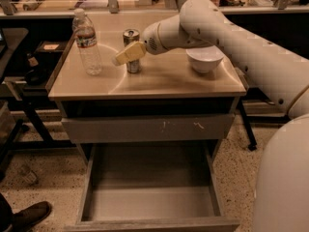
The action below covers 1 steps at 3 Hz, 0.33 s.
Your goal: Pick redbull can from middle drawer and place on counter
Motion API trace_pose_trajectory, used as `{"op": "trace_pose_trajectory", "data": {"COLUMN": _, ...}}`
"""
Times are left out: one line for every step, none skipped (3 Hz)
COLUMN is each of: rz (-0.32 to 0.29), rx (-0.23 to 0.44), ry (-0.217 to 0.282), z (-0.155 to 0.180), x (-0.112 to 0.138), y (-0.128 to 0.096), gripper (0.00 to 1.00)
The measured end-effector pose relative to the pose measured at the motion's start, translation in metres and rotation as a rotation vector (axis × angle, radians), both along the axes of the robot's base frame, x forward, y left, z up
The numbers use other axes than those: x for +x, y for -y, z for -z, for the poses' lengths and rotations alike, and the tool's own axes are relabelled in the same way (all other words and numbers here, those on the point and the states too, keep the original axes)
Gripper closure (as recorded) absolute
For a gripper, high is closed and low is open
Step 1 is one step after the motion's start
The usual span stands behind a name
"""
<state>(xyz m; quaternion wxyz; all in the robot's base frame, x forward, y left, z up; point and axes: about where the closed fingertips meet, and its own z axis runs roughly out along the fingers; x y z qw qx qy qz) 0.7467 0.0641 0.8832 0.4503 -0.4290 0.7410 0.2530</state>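
The redbull can [131, 36] stands upright on the beige counter [169, 83], left of its middle. My gripper [123, 57] is at the can, reaching in from the right. One beige finger [129, 53] crosses the front of the can's middle and stands a little off it; the other is hidden behind the can. The jaws look open around the can. The middle drawer [149, 204] is pulled out below the counter, and its grey floor holds nothing.
A clear water bottle [87, 42] stands left of the can. A white bowl [205, 59] sits at the counter's right, under my arm. A shut grey drawer front [149, 128] is above the open drawer. A shoe [29, 216] is at lower left.
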Motion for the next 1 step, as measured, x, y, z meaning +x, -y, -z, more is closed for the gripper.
{"op": "trace_pose_trajectory", "data": {"rz": 0.000, "rx": 0.000, "ry": 0.000, "z": 0.0000, "x": 0.0000, "y": 0.0000, "gripper": 0.00}}
